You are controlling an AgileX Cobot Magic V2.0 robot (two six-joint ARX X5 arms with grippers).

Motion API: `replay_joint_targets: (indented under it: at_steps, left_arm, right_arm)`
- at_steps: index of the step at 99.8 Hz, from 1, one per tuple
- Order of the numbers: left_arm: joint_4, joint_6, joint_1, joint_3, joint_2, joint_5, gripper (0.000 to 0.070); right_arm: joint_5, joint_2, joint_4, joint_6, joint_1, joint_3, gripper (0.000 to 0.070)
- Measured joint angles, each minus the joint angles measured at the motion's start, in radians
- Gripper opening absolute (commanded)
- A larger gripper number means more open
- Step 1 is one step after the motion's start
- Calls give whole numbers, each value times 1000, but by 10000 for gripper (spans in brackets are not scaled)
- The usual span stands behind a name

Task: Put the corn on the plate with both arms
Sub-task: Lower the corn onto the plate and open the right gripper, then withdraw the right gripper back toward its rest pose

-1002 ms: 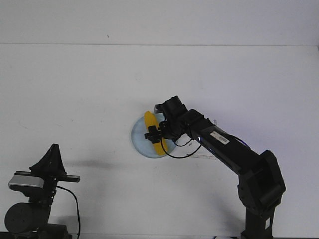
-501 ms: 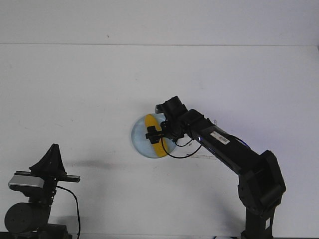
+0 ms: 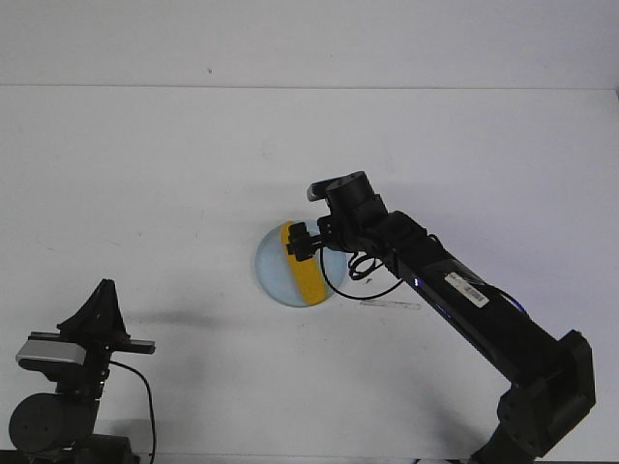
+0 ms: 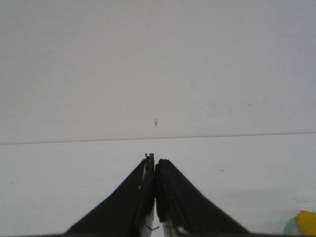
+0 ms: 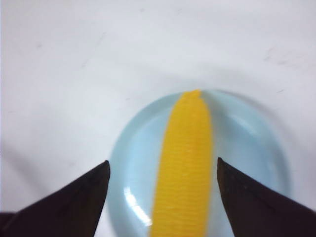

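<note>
The yellow corn [image 3: 304, 274] lies flat across the pale blue plate [image 3: 273, 269] in the middle of the table. My right gripper [image 3: 308, 244] hovers over the corn's far end, open and empty. In the right wrist view the corn [image 5: 185, 163] runs lengthwise on the plate [image 5: 133, 182], and the gripper [image 5: 163, 160] has its jaws spread wide to either side, clear of the corn. My left gripper [image 3: 103, 286] is parked at the front left, far from the plate. It is shut and empty in the left wrist view [image 4: 154, 159], where a tip of the corn [image 4: 307, 219] shows.
The white table [image 3: 145, 174] stretches around the plate to a far wall edge. A thin pale strip [image 3: 392, 304] lies on the table just right of the plate, under the right arm. The left arm's base [image 3: 48, 420] sits at the front left corner.
My right gripper has lowered the corn flat onto the plate, opened, and lifted back from it. The left arm has not moved.
</note>
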Motion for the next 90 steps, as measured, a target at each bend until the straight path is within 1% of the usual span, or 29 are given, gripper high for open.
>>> replay_joint_targets:
  at_steps: [9, 17, 22, 30, 49, 65, 75, 90]
  left_arm:
    - [0, 0, 0, 0, 0, 0, 1]
    - [0, 0, 0, 0, 0, 0, 1]
    - [0, 0, 0, 0, 0, 0, 1]
    - [0, 0, 0, 0, 0, 0, 1]
    - [0, 0, 0, 0, 0, 0, 1]
    - [0, 0, 0, 0, 0, 0, 1]
    - [0, 0, 0, 0, 0, 0, 1]
    - [0, 0, 0, 0, 0, 0, 1]
  right_arm:
    - [80, -34, 8, -35, -4, -51, 283]
    - [145, -93, 37, -66, -22, -126, 166]
    - [169, -142, 72, -77, -36, -176, 95]
    - [177, -232, 154, -89, -77, -265, 16]
    - [181, -443, 349, -106, -229, -517, 12]
    - [181, -602, 472, -162, -353, -705, 12]
    - [181, -707, 483, -200, -435, -793, 13]
    - [187, -863, 528, -216, -526, -919, 13]
